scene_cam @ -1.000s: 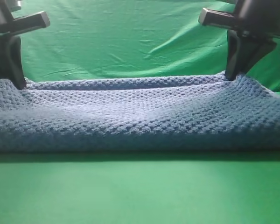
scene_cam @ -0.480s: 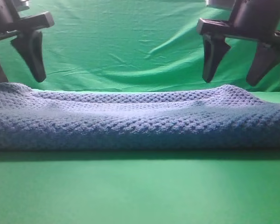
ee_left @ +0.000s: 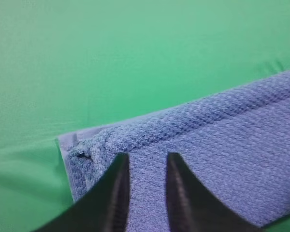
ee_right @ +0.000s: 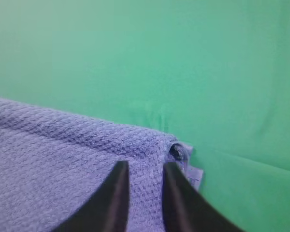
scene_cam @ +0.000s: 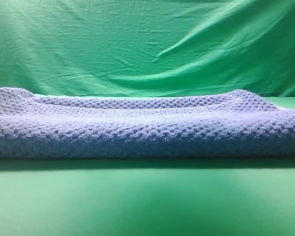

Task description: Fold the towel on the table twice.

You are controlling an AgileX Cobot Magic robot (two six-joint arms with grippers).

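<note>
Both grippers are gone from the high view, where half a second ago they hung spread above the towel's back corners; the towel has not shifted. The towel [scene_cam: 147,128] lies folded twice in a long band across the table [scene_cam: 147,201], its thick fold toward the front. From the wrists, the left gripper [ee_left: 146,162] hovers above the towel's left corner [ee_left: 79,154], fingers a narrow gap apart and holding nothing. The right gripper [ee_right: 142,169] hovers likewise above the right corner, near a small tag [ee_right: 193,174], also slightly parted and empty. A wrinkled backdrop [scene_cam: 147,44] hangs behind.
</note>
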